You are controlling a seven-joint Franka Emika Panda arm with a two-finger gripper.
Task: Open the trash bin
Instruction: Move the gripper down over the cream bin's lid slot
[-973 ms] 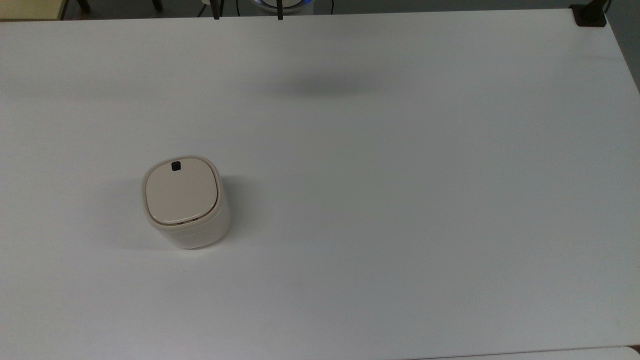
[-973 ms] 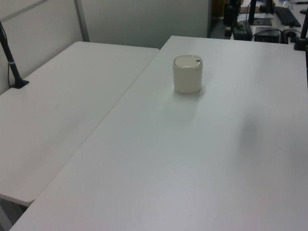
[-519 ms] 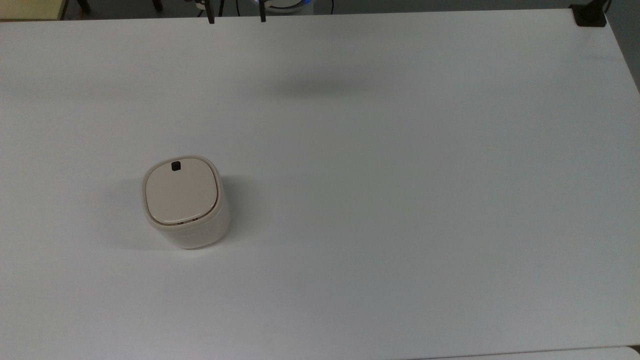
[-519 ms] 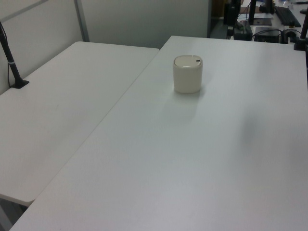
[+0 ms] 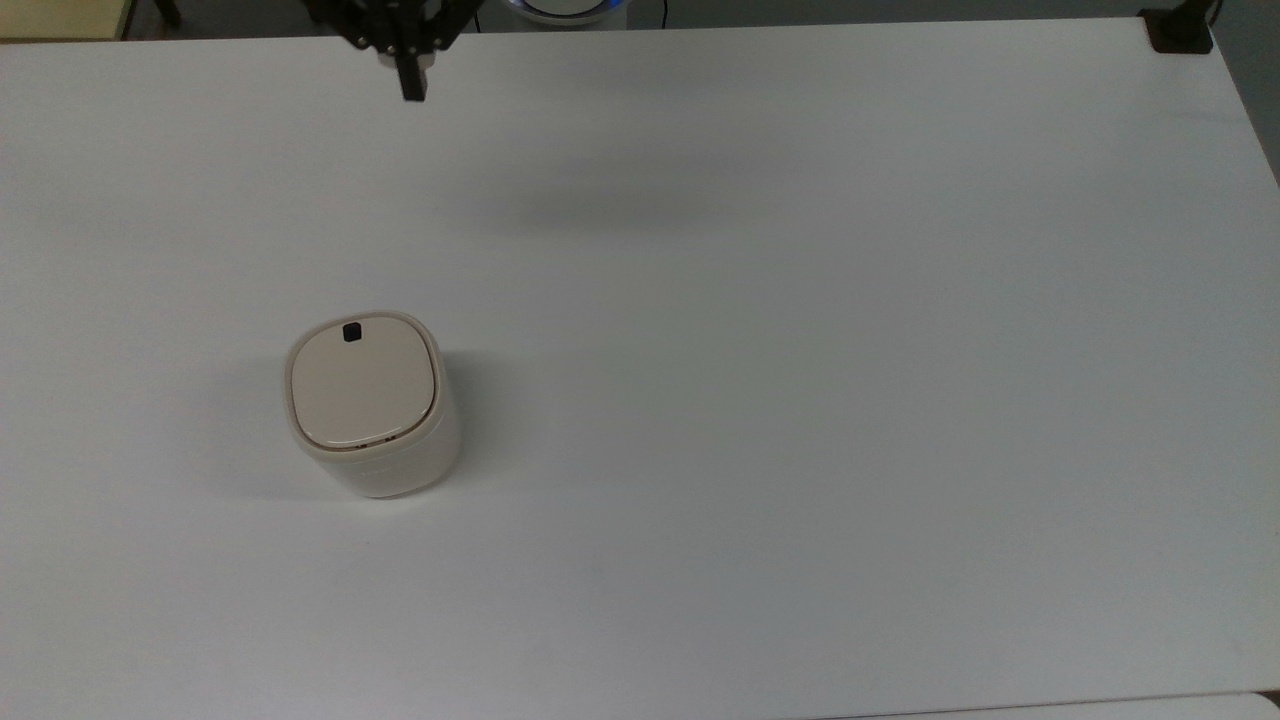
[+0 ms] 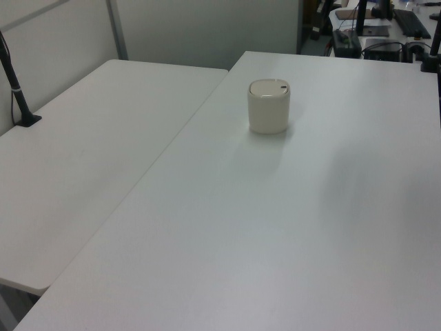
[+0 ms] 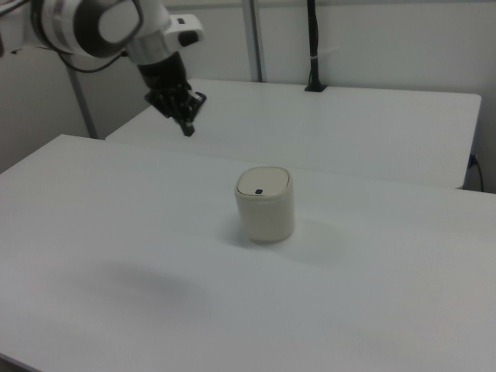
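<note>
Trash bin (image 5: 372, 405) stood upright on white table (image 5: 800, 400), left of centre in top view, upper centre in left view (image 6: 269, 107), centre in right view (image 7: 265, 204). Lid (image 5: 362, 385) lay flat and closed; black button (image 5: 351, 333) sat near lid edge toward top of frame in top view.

Gripper (image 5: 411, 88) was at upper left of top view, near table's far edge, well apart from bin; in right view (image 7: 187, 127) it hung above table at upper left, arm (image 7: 101, 27) behind it. Fingers appeared pressed together into one dark tip, nothing held. No contact w/ bin.
</note>
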